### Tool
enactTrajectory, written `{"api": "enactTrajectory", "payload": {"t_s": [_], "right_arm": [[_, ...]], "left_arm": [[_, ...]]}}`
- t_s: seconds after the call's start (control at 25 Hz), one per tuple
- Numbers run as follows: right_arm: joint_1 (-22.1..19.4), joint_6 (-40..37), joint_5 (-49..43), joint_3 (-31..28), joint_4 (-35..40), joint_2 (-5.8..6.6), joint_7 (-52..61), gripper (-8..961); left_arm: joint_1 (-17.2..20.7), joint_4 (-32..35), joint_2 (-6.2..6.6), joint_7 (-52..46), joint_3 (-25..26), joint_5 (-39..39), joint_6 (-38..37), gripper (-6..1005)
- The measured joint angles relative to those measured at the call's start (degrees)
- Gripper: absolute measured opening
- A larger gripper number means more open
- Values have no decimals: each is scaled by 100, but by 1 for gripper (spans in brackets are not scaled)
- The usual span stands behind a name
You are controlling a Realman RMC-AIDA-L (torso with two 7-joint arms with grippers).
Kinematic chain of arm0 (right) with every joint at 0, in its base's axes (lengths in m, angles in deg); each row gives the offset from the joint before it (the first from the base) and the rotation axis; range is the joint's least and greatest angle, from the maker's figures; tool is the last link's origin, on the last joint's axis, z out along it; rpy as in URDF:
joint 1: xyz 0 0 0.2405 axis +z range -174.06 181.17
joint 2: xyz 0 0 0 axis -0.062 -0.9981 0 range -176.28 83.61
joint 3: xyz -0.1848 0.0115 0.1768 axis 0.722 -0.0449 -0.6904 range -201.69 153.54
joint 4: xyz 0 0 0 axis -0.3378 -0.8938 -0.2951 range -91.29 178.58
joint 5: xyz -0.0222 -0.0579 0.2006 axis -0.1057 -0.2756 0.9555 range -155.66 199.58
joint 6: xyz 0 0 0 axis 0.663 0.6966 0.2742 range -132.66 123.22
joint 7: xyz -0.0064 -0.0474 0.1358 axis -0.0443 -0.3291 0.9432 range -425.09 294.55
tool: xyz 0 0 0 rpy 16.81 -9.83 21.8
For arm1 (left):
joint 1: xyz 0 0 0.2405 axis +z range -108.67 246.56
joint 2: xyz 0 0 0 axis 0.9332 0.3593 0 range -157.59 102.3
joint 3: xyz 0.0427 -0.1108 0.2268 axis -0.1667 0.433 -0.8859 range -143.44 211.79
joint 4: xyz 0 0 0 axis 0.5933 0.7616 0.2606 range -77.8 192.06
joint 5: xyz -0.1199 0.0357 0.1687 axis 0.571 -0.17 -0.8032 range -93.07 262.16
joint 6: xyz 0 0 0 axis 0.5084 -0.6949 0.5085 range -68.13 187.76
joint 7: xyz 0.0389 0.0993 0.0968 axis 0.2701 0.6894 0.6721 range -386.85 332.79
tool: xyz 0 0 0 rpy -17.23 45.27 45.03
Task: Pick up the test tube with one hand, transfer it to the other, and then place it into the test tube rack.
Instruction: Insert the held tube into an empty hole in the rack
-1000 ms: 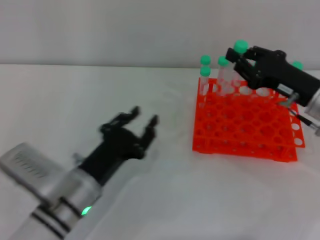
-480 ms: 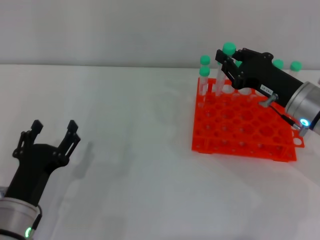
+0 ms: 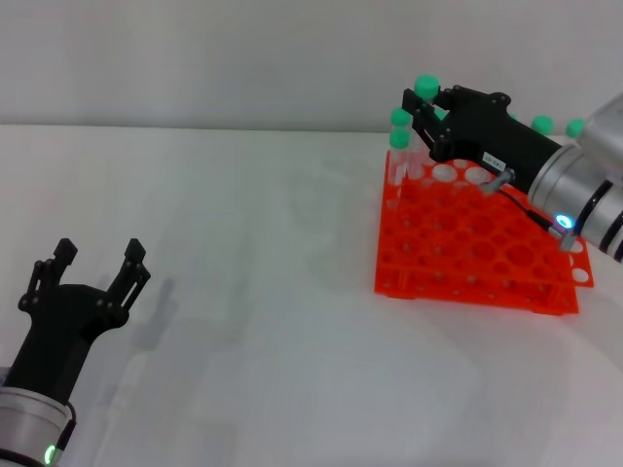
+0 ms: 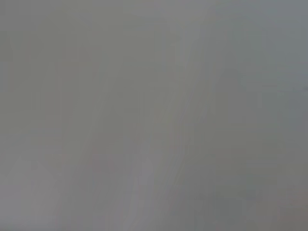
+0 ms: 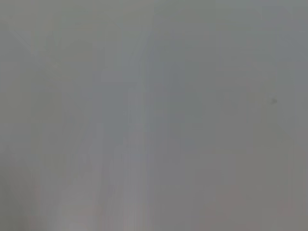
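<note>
Green-capped test tube point(image 3: 422, 109): standing upright in the right gripper's point(image 3: 421, 122) clenched fingers, over the test tube rack's point(image 3: 474, 238) far-left corner.
Left gripper point(image 3: 91, 268): hanging spread open, empty, well apart.

glossy orange-red plastic test tube rack point(image 3: 467, 243), clear plastic test tube point(image 3: 421, 122), matt white table point(image 3: 243, 243), brushed silver metal arm point(image 3: 574, 180)

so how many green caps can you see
7: one on the tube in the right gripper, two at the rack's far left corner, four behind the right gripper and arm. More may be hidden.
</note>
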Motion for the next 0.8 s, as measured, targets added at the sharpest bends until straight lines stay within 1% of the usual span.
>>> {"api": "enactTrajectory", "payload": {"t_s": [0.04,0.08,0.12,0.2,0.4,0.52,0.8], "right_arm": [[14,57,202,141,11,-1,-83,211],[38,194,579,422,36,-1,-248,212],[38,194,579,422,36,-1,-248,213],[58,300,1019,741,39,-1,-471,214],[66,337,1874,1273,40,-1,-852,216],[72,384,2200,1460,40,-1,-970,218],[91,517,2632,1789,40,-1,-1086,222]], "left_arm": [[-2,4,0,0,-2,-2,0,881],[1,18,0,1,-11,-11,0,881],[1,18,0,1,-11,-11,0,881],[12,29,0,3,-17,-20,0,881],[32,35,0,2,-19,-30,-13,881],[19,18,5,2,-19,-29,-40,881],[-17,1,9,2,-16,-23,-77,881]]}}
